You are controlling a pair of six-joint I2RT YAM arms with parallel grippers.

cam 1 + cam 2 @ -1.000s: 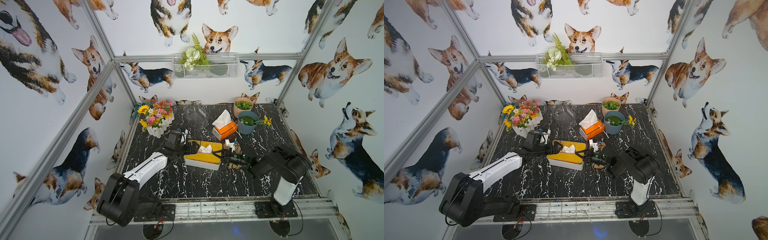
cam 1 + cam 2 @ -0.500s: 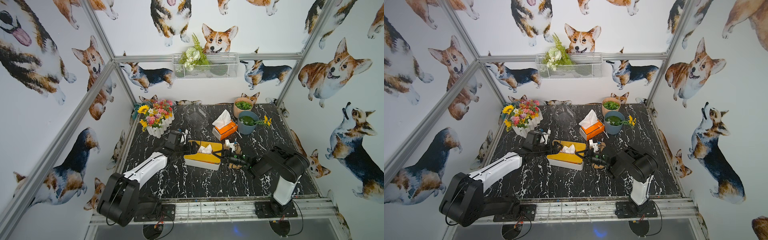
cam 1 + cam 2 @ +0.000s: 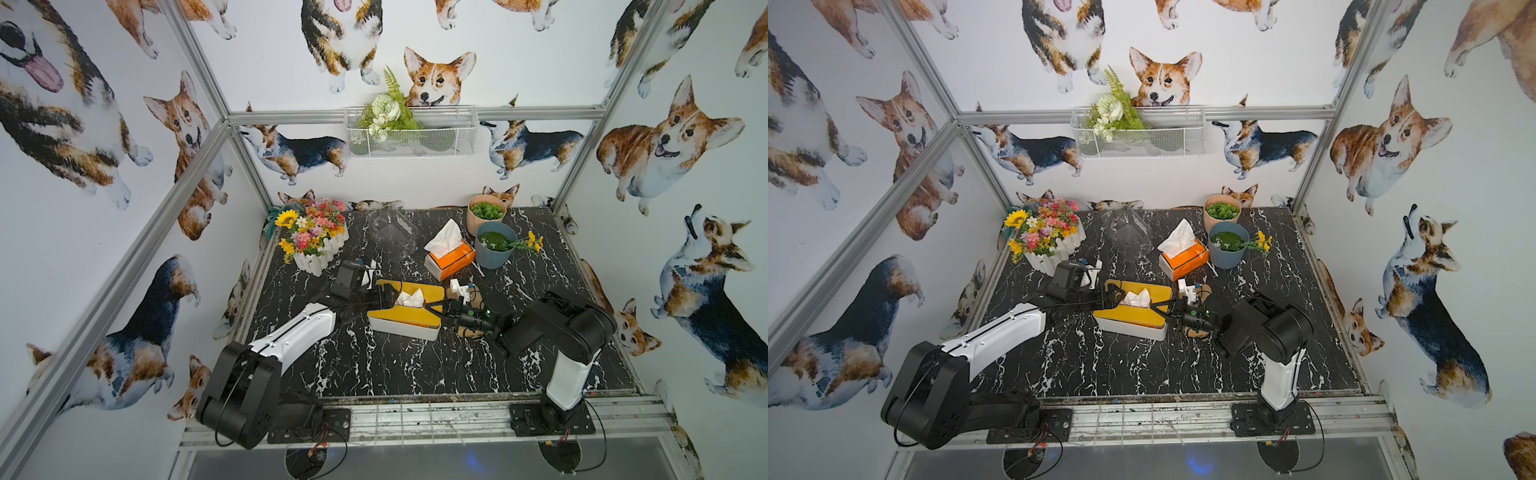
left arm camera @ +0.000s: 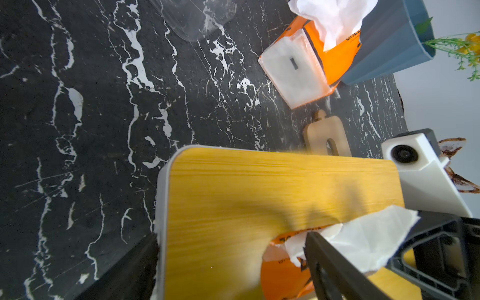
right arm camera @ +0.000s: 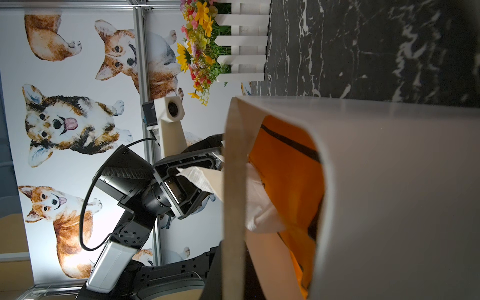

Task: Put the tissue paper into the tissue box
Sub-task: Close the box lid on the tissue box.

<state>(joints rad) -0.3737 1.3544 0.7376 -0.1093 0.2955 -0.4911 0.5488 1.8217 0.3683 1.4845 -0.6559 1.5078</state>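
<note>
The tissue box is white with a yellow wooden lid and sits mid-table in both top views. An orange tissue paper pack lies inside it. Its white tissue pokes up through the lid's hole. My left gripper is open at the lid's left end. One finger is beside the box wall and the other is at the hole, against the tissue. My right gripper is shut on the lid's right end. That end is lifted off the box wall.
A second orange tissue pack stands behind the box, beside a blue pot and a beige pot. A white-fenced flower planter is at the back left. A clear plastic container lies at the back centre. A flat wooden piece lies beside the box.
The right arm has shifted slightly. Both grippers stay at the box's lid.
</note>
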